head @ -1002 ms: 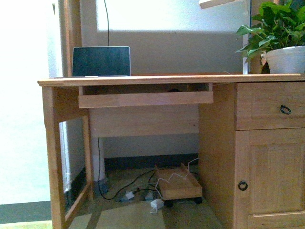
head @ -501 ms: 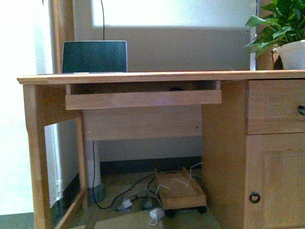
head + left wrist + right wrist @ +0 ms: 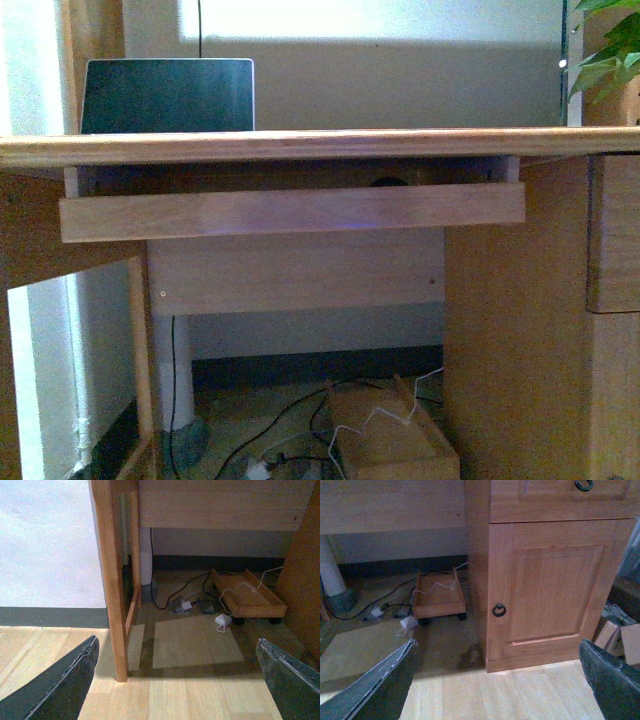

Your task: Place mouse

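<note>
A pale wooden desk (image 3: 300, 147) fills twelve o'clock while my dark left claw (image 3: 176, 642) and right claw (image 3: 497, 642) gape wide, empty.

A wooden desk (image 3: 300, 146) is seen against a pale wall (image 3: 400, 70), its keyboard tray (image 3: 290, 212) pushed in; a white plug (image 3: 223, 621) (beside a wheeled wooden stand (image 3: 247, 597)) is left on the floor (image 3: 190, 695).

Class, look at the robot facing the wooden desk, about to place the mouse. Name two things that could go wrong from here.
1. The small dark grey domed mouse barely shows over the pull-out wooden tray's front board, under the wooden desktop; in that narrow gap an arm may strike wood.
2. The open left gripper and open right gripper face the floor; neither wrist camera sees the mouse, so a reach may miss.
</note>
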